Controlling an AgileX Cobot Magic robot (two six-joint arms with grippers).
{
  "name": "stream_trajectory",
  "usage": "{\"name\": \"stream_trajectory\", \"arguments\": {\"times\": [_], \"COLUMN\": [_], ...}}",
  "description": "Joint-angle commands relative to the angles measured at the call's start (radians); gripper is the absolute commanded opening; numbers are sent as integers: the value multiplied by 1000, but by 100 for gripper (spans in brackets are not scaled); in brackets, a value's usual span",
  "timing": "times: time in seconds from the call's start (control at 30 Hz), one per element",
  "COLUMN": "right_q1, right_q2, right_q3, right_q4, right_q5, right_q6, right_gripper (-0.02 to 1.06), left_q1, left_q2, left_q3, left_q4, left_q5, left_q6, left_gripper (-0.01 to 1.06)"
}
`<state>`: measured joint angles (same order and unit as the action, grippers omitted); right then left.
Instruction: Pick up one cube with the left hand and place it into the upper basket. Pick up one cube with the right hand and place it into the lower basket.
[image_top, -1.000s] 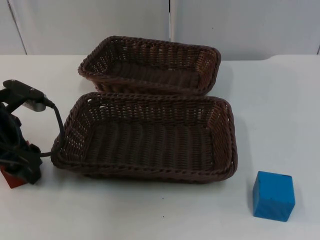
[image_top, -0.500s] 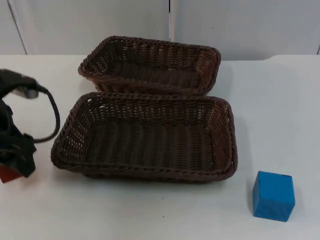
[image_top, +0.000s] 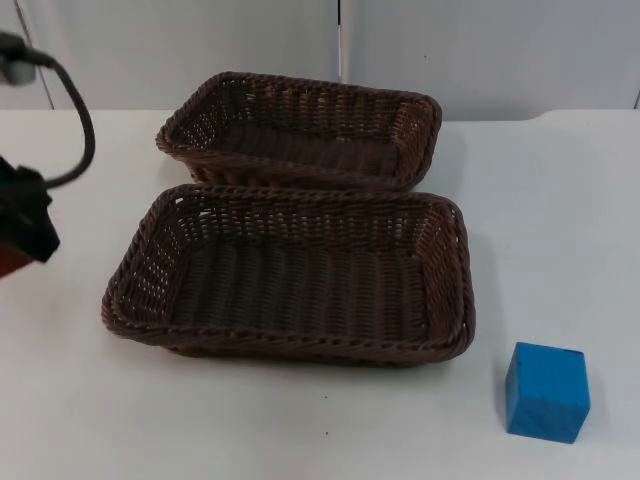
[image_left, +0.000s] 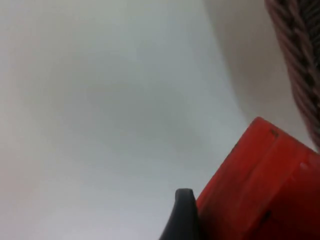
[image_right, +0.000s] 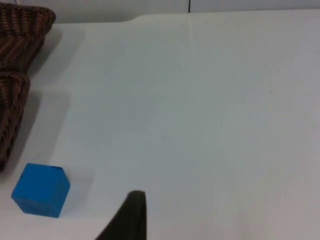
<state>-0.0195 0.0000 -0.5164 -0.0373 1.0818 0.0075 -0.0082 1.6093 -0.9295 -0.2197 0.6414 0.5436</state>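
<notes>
The left gripper (image_top: 22, 240), jaws clenched on a red cube (image_left: 260, 185) near the counter's left edge, should clear the far basket's (image_top: 300, 125) rim before releasing.

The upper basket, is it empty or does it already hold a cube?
Empty. The top view shows only bare weave inside the upper basket; the red cube is beside the left tool's fingertip.

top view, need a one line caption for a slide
Left gripper lifts the red cube beside two wicker baskets; blue cube waits on the table.
</notes>
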Motion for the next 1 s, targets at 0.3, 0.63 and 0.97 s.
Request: {"name": "stream_trajectory", "arguments": {"times": [0.3, 0.63, 0.97], "right_q1": [5, 5, 5], "right_q2": [0, 0, 0], "right_q3": [2, 2, 2], "right_q4": [-1, -1, -1], "right_q5": [-3, -3, -3], "right_q6": [2, 2, 2], "right_gripper": [104, 104, 104], "left_q1": [-2, -2, -2], "left_q2": [-61, -61, -61], "left_q3": [-3, -3, -3], "left_q4": [-106, -153, -159], "left_q5": [4, -25, -25], "left_q6": [-10, -10, -10], "left_gripper": [0, 0, 0]}}
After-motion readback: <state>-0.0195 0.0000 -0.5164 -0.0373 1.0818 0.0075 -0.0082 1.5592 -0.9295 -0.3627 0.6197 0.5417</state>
